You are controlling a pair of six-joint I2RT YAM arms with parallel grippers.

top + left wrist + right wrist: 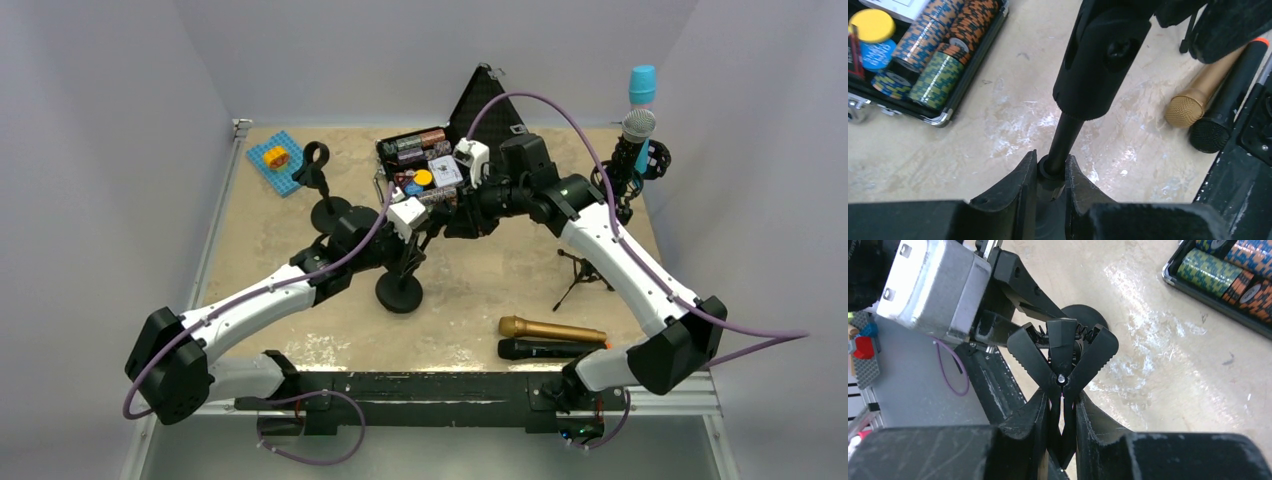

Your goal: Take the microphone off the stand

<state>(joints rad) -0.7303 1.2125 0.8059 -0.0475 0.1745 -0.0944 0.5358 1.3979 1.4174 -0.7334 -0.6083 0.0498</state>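
**Left gripper**: jaws closed tight on the thin black pole of the stand, above its round base.

**Right gripper**: jaws pinched shut on the 2 jaws of the stand's spring clip, farther up the pole from the left gripper. The clip holds nothing.

**Right of both grippers, well apart:** 1 gold microphone and 1 black microphone lie side by side on the table. Farther right, 1 silver-headed microphone stands upright.
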